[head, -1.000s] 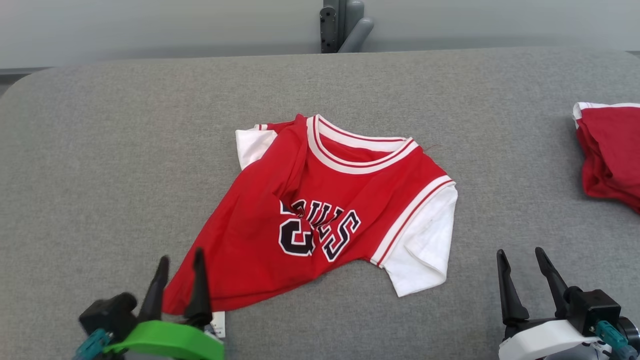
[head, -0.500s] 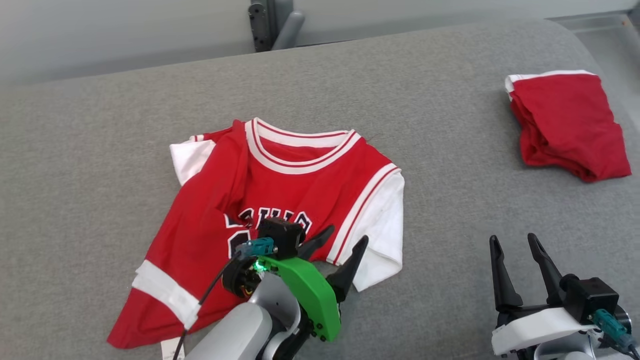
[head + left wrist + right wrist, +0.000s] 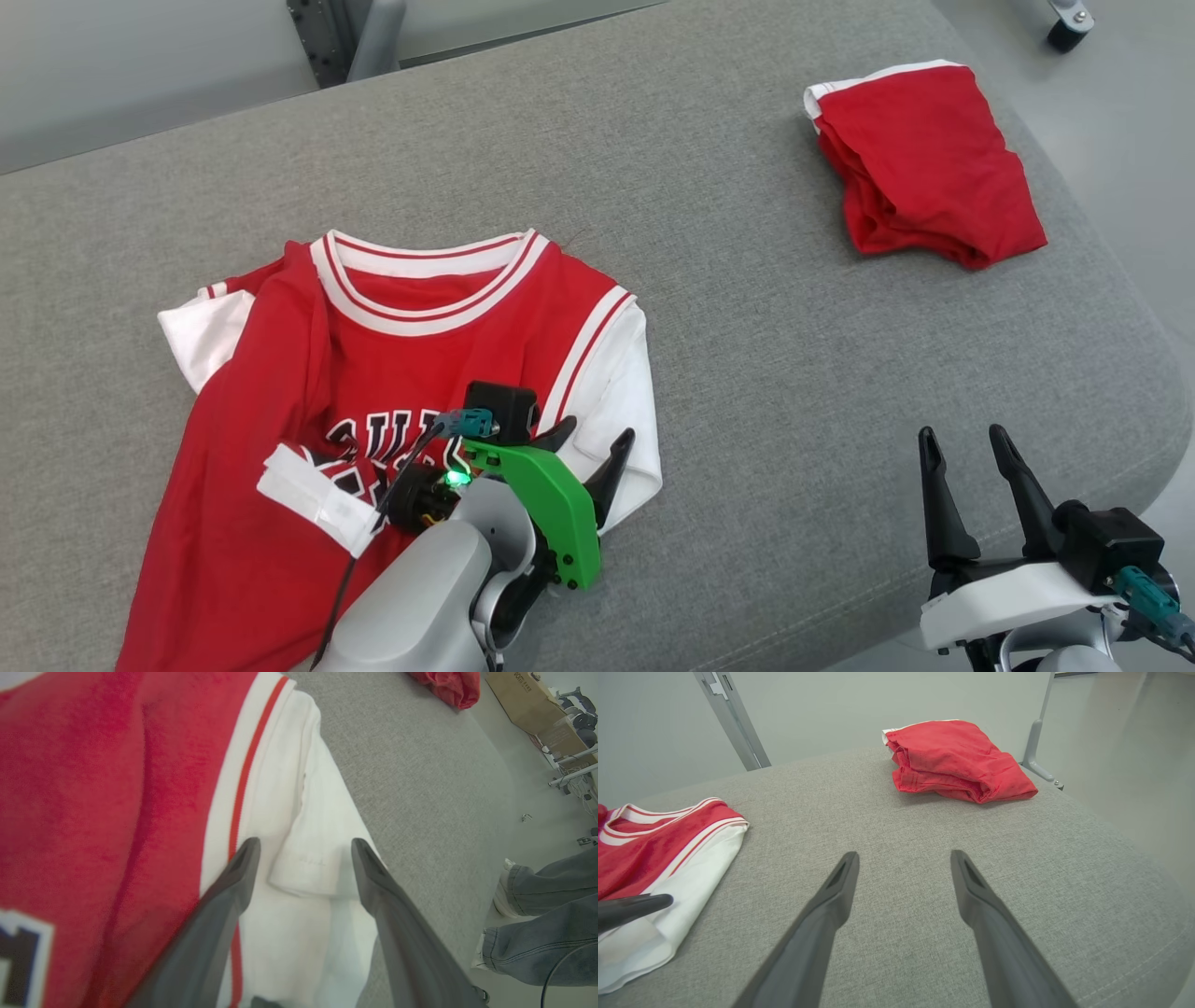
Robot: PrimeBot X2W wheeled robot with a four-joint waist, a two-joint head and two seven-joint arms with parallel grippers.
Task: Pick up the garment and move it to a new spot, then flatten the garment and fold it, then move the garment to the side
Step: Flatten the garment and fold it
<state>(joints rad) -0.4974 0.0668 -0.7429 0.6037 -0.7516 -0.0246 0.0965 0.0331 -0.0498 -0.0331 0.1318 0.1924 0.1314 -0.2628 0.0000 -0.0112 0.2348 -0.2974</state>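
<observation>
The left gripper (image 3: 598,431) has left the near-left hem corner of the garment (image 3: 411,327) and crossed to its right-hand white sleeve (image 3: 624,373), jaws apart above the sleeve's near part. The white tag on the left arm's cable now hangs over the red front (the head camera has swung right meanwhile, not the cloth).

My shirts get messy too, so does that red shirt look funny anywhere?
Yes. The red jersey is not flat. A fold of red cloth runs down from one shoulder. The open left hand is over the white sleeve.
</observation>
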